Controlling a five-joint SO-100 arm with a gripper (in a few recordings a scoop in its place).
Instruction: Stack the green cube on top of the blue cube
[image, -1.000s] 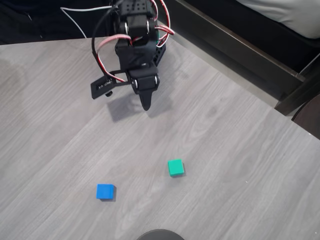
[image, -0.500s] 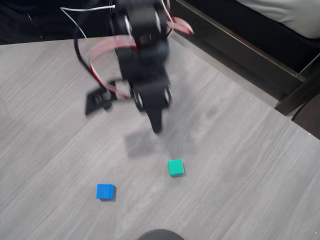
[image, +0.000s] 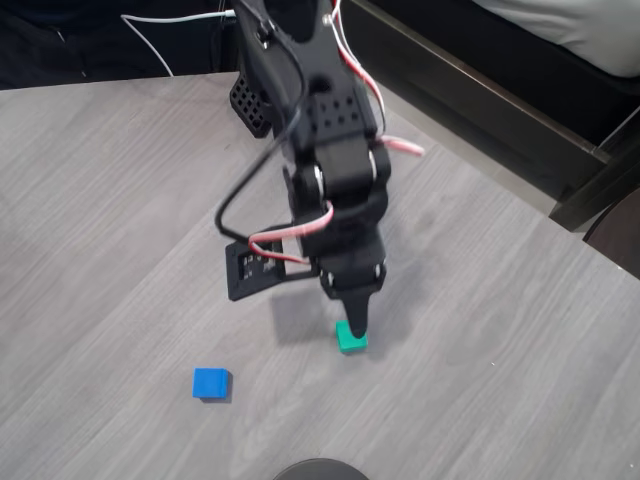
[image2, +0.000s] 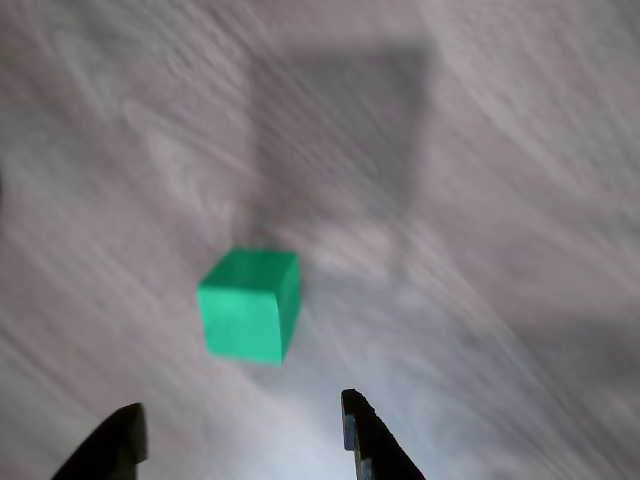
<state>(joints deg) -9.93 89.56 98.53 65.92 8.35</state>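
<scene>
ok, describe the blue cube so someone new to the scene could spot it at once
In the overhead view, start at the grey wood-grain table and go to its near edge. The blue cube sits alone there, left of the black arm's claw. It is bright blue, while the same-sized green cube under the claw is teal-green.

No legible text or markings anywhere.

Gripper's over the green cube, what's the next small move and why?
Probably ease the gripper forward and down until its open fingers straddle the small teal-green matte cube, then close. In the wrist view the cube sits on the grey wood-grain table ahead of the fingertips, not yet between them, roughly centred on the gap. The small bright blue cube lies apart, untouched.
</scene>
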